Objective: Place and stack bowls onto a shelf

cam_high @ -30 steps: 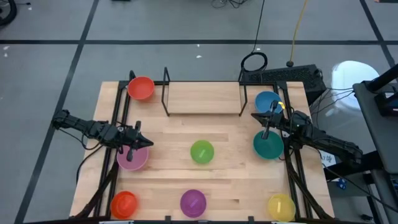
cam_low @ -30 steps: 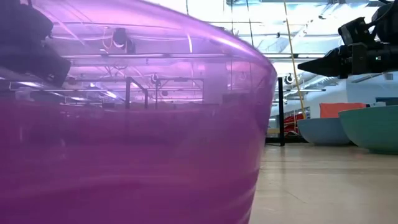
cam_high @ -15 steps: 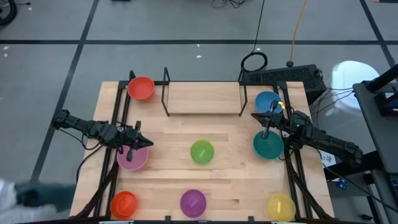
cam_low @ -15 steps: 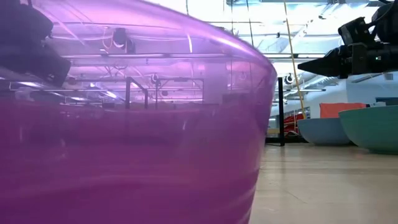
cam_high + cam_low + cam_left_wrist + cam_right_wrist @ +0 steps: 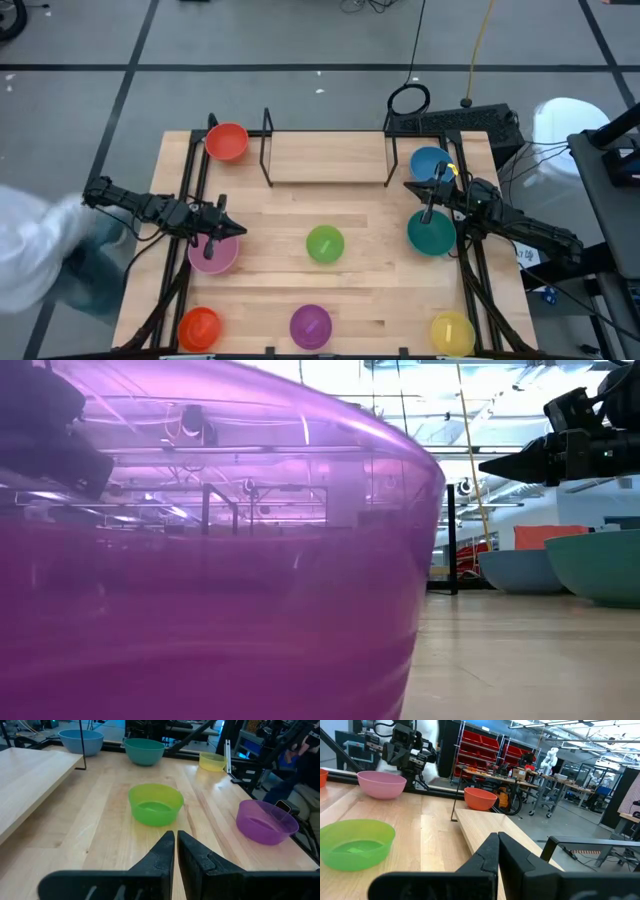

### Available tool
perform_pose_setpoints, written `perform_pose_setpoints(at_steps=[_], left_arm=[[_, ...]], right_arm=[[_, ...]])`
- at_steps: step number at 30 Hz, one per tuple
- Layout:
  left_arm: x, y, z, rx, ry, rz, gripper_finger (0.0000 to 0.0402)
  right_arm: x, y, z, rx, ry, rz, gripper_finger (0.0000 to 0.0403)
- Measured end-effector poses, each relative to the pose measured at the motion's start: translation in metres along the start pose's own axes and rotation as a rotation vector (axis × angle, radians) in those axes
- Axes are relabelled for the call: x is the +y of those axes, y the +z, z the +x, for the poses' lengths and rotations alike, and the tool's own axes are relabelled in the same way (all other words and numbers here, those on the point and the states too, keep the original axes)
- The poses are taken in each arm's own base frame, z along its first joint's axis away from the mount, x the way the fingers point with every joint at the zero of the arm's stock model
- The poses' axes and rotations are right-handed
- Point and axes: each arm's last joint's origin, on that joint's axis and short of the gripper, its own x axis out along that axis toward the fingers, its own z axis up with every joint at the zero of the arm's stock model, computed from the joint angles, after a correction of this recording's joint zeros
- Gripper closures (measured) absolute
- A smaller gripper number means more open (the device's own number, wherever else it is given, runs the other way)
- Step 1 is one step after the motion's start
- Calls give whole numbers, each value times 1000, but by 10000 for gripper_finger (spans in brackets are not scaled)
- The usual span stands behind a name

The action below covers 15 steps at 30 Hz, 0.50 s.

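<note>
Eight bowls stand on their bases on the tabletop: red (image 5: 227, 141), blue (image 5: 429, 162), teal (image 5: 431, 233), green (image 5: 324, 243), pink (image 5: 213, 250), orange (image 5: 199, 326), purple (image 5: 310, 324) and yellow (image 5: 452, 331). The shelf (image 5: 327, 158), a light-wood board with black rod uprights, stands at the far middle with nothing on it. My left gripper (image 5: 238, 231) is shut and empty, above the pink bowl's far rim (image 5: 381, 775). My right gripper (image 5: 408, 186) is shut and empty, between the shelf's right end and the blue bowl, its arm passing over the teal bowl.
Black frame rails run along the table's left (image 5: 190, 200) and right (image 5: 470, 270) sides. A black box (image 5: 450, 122) sits at the far right corner. A person in white (image 5: 40, 250) is on the floor left of the table. The purple bowl (image 5: 200, 560) fills most of the low view.
Both arms and all bowls have kept still. A person in white has come into the high view on the floor at the table's left side.
</note>
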Motion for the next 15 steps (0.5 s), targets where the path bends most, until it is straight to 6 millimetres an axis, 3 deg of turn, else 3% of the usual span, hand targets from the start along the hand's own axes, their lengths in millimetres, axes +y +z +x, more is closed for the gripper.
perform_pose_setpoints(at_steps=[9, 15], left_arm=[[0, 2, 0, -24, 16, 53, 376], [0, 8, 0, -84, 11, -135, 376]], right_arm=[[0, 0, 0, 0, 0, -2, 403], [0, 0, 0, 0, 0, -56, 403]])
